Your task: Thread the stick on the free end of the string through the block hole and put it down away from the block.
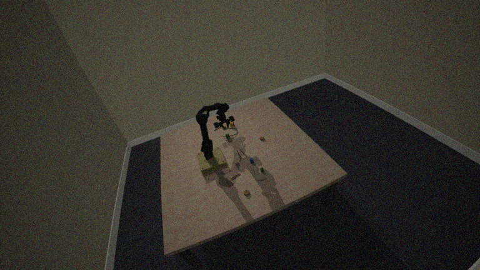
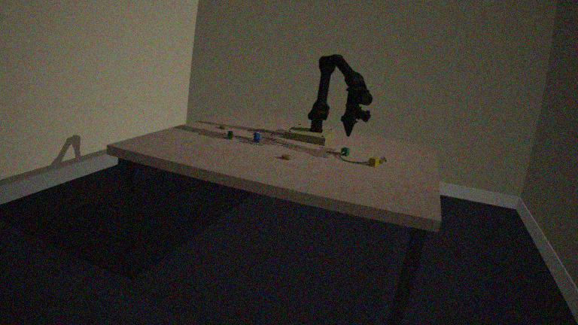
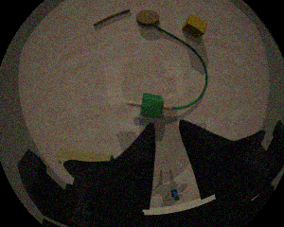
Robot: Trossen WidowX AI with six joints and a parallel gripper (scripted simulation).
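The green block (image 1: pixel 227 135) (image 2: pixel 345 151) (image 3: pixel 152 105) stands on the table. The pale stick (image 3: pixel 133 103) lies through its hole: in the wrist view one end sticks out at the left and a short part at the right. From the right end the green string (image 2: pixel 354 162) (image 3: pixel 206 78) curves round to the round wooden button (image 3: pixel 148 18). The string inside the hole does not show. My gripper (image 2: pixel 348 135) (image 3: pixel 167 125) is partly open and empty, above the table near the block, touching nothing that I can see.
A yellow block (image 1: pixel 232 124) (image 2: pixel 373 162) (image 3: pixel 195 25) is near the button. A dark loose stick (image 3: pixel 112 17) lies beyond it. A blue object (image 1: pixel 252 160) (image 2: pixel 257 137), another green object (image 1: pixel 262 170) (image 2: pixel 229 134) and tan round pieces (image 1: pixel 262 139) (image 1: pixel 246 192) lie farther off.
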